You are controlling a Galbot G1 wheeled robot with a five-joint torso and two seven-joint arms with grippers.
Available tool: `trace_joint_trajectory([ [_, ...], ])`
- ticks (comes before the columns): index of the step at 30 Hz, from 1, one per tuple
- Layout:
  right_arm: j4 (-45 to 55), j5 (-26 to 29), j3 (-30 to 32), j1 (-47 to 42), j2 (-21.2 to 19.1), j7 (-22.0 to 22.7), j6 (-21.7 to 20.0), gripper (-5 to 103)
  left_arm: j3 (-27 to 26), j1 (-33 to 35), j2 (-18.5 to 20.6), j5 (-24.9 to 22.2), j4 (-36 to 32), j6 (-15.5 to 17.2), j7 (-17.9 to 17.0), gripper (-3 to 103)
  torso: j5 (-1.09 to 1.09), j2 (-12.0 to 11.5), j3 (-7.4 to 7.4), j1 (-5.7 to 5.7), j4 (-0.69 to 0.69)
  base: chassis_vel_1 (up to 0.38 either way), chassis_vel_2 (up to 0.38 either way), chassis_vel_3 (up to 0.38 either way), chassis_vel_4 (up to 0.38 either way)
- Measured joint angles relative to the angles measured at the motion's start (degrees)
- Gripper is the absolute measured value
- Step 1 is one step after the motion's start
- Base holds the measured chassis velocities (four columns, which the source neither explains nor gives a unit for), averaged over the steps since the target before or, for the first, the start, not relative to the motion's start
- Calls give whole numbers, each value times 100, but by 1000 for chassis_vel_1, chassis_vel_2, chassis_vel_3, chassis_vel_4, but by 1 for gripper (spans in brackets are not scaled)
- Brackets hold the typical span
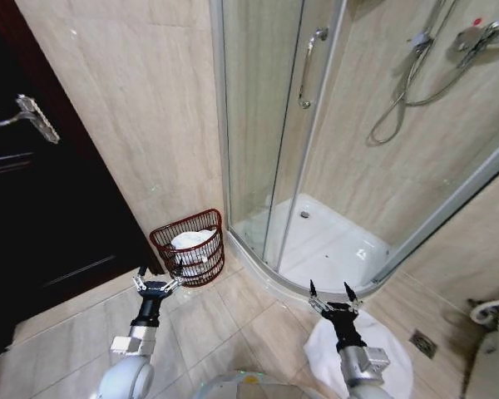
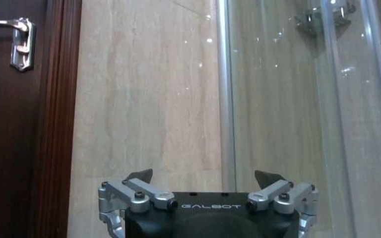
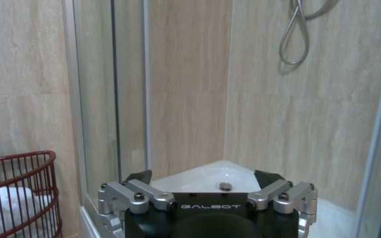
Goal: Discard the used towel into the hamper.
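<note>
The hamper (image 1: 201,223), a reddish-brown wire basket, stands on the floor against the beige wall beside the shower cabin. A white towel (image 1: 191,243) lies bunched inside it. My left gripper (image 1: 155,283) hovers just in front of the hamper's near left side, open and empty. My right gripper (image 1: 333,293) hangs open and empty near the shower tray's curved edge. In the right wrist view the hamper (image 3: 20,166) shows with the towel (image 3: 5,208) inside, beside my open right gripper (image 3: 204,173). The left wrist view has my left gripper (image 2: 204,173) open, facing the wall.
A dark wooden door (image 1: 33,191) with a metal handle (image 1: 29,116) is on the left. The glass shower cabin (image 1: 274,133) with a white tray (image 1: 333,245) fills the middle and right. A round white mat (image 1: 391,353) lies on the tiled floor under my right arm.
</note>
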Motion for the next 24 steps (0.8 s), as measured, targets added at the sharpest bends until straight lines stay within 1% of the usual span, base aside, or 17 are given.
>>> trace_joint_trajectory([
  [8, -9, -4, -3, -6, 6, 23, -6, 100, 2, 6, -3, -7, 9, -9, 0, 100, -1, 0, 0, 0, 0, -13, -106, 11, 117],
  [12, -14, -42, -4, -5, 0, 90, -89, 100, 1, 8, -1, -7, 33, -36, 0, 100, -1, 0, 0, 0, 0, -27, -128, 22, 119],
  [19, -31, -35, 6, 0, -2, 116, -101, 100, 1, 17, -2, -7, 37, -59, 1, 100, -1, 0, 0, 0, 0, -35, -159, 28, 155],
  [24, -155, 44, 12, 43, 8, 277, -125, 100, 5, 13, -13, -6, 37, -61, 1, 100, 0, 0, 0, 0, 0, -13, -153, 10, 152],
])
